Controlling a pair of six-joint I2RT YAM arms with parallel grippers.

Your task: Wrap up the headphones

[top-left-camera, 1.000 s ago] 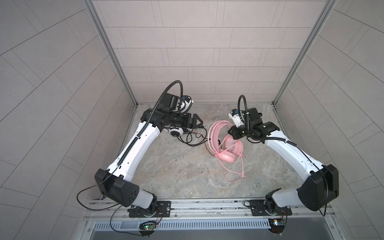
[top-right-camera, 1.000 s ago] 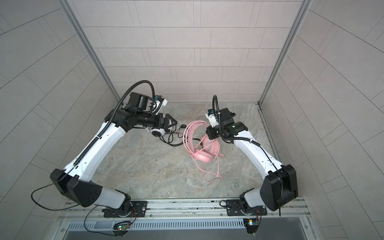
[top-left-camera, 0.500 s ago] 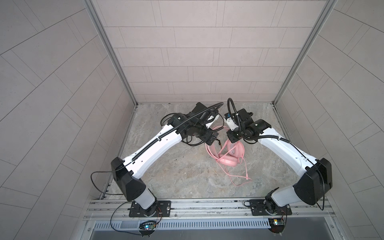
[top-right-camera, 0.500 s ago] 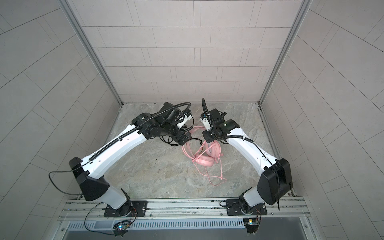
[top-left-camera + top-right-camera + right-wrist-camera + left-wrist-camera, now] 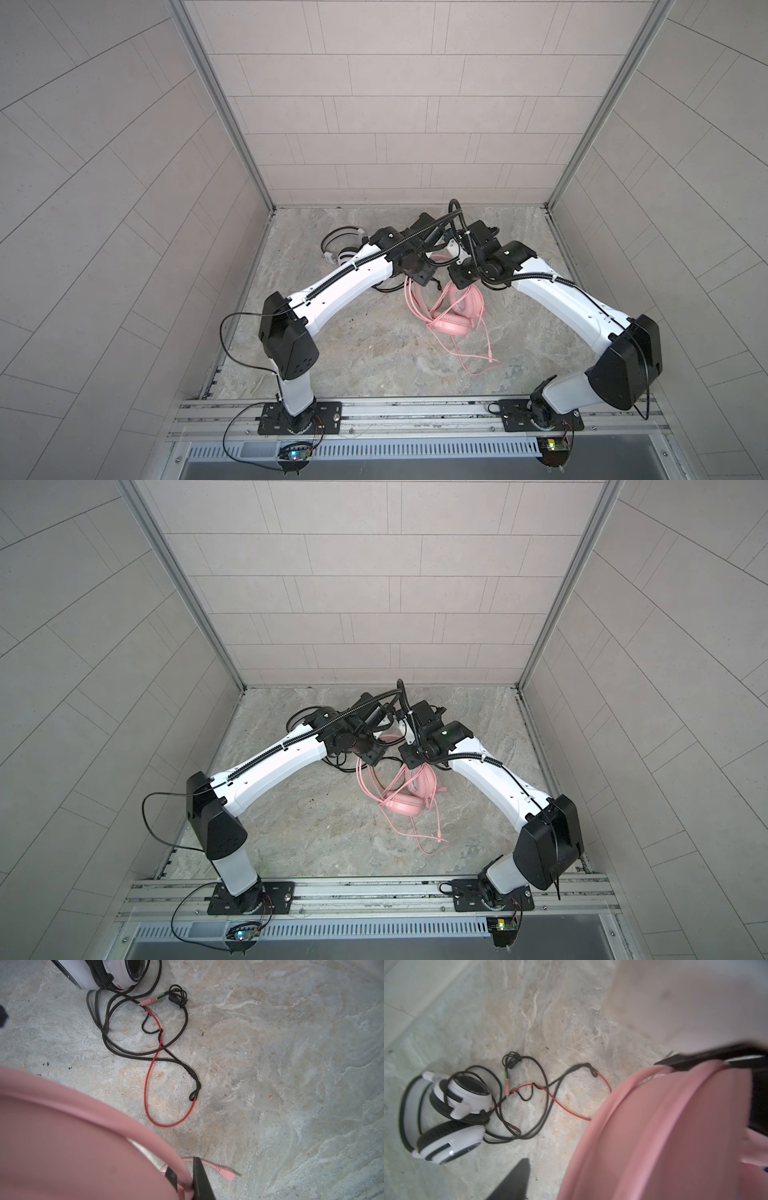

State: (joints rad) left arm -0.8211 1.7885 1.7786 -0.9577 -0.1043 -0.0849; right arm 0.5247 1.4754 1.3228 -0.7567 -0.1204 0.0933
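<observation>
Right fingers point(image 5: 200, 1180) pinching pink headphones point(image 5: 62, 1136), smooth, curved

**Colours on the desk**

The pink headset point(image 5: 451, 327) is pink all over, also its cable. The second headset point(image 5: 467, 1099) is white with black bands. Its cable point(image 5: 145, 1088) is black, partly red, with pink and green plugs point(image 5: 148, 1001). The desk point(image 5: 374, 357) is marbled grey-beige.

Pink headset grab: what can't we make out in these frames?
Left gripper: open or shut unclear; the left wrist view shows one finger, and the blurred pink headset covers the other.
White-and-black headset: partly hidden by the left arm in both top views; cut by the right wrist view's edge.
Pink cable's plug: too small in top views.
</observation>
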